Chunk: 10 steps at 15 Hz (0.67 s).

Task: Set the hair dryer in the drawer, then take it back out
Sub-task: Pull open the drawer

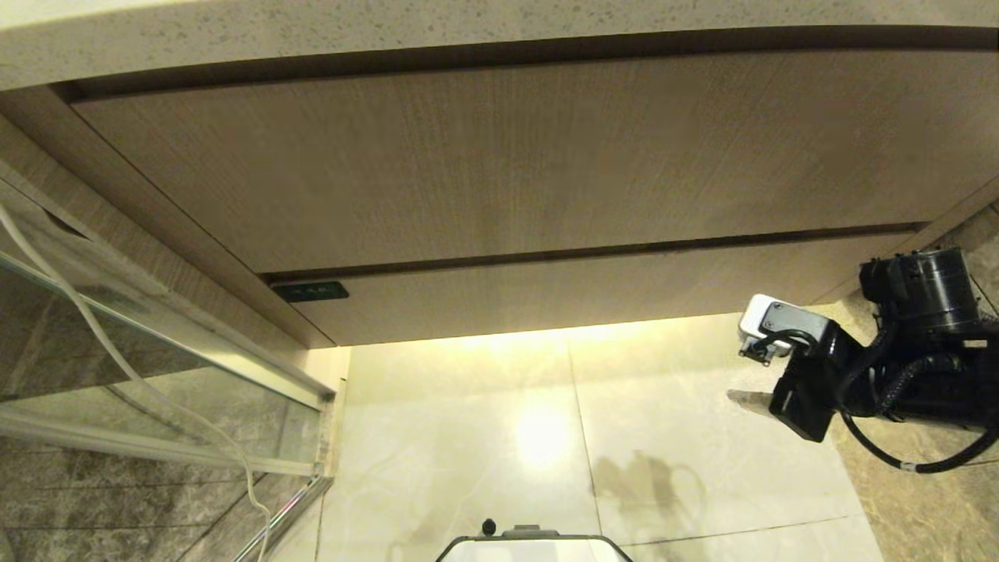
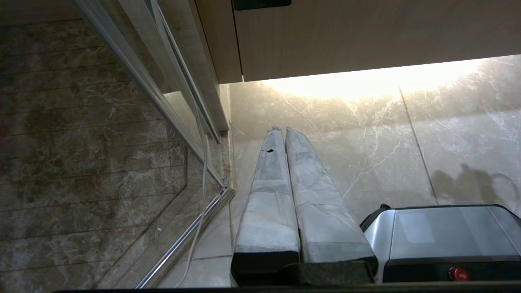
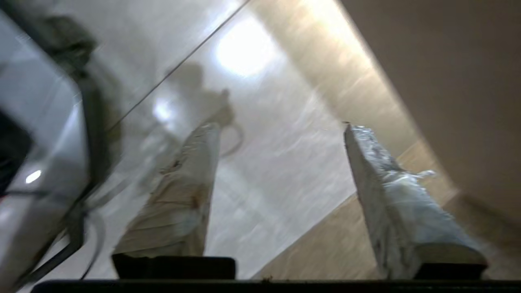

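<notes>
Overhead, wood-grain cabinet front point(image 1: 499, 164); glossy marble floor point(image 1: 663, 437) below.

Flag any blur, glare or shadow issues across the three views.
Head view: under-cabinet light blows out a glare spot on the floor tiles; the arm's shadow falls beside it. Left wrist view: sharp, with the floor washed out below the cabinet. Right wrist view: heavy motion blur, though the right gripper still shows its jaws apart, with nothing between them.
</notes>
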Tool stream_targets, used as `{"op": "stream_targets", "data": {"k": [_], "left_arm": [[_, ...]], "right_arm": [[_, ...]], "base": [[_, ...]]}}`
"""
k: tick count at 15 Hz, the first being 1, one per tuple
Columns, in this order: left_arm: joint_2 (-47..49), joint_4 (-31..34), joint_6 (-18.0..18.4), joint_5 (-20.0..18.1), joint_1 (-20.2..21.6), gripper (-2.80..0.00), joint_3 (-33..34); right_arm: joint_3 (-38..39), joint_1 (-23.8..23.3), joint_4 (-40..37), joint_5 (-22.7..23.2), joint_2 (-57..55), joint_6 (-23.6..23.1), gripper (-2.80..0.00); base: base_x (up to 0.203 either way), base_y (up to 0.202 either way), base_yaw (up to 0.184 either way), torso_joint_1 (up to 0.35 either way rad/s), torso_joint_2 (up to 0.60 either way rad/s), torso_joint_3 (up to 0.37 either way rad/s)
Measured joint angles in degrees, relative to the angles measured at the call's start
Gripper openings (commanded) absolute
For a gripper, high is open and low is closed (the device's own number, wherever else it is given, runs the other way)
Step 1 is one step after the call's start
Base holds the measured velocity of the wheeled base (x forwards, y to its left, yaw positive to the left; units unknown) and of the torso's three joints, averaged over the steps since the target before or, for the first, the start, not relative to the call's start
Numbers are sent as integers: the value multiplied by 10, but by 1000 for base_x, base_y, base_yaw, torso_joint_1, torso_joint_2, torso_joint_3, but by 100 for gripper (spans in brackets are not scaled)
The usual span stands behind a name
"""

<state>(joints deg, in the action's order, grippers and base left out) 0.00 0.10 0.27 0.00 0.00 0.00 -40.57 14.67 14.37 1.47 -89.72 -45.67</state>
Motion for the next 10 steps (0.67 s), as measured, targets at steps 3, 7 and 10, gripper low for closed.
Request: {"op": "stream_targets", "data": {"k": [3, 7, 10], "left_arm": [[0, 0, 0, 0, 0, -280, 0], [0, 0, 0, 0, 0, -280, 0], [0, 0, 0, 0, 0, -280, 0]], "right_arm": [[38, -3, 121, 5, -36, -45, 0], [108, -50, 405, 138, -98, -156, 0], [108, -98, 461, 278, -133, -227, 0]], "base": [[0, 0, 0, 0, 0, 0], [0, 0, 0, 0, 0, 0], [0, 0, 0, 0, 0, 0]]}}
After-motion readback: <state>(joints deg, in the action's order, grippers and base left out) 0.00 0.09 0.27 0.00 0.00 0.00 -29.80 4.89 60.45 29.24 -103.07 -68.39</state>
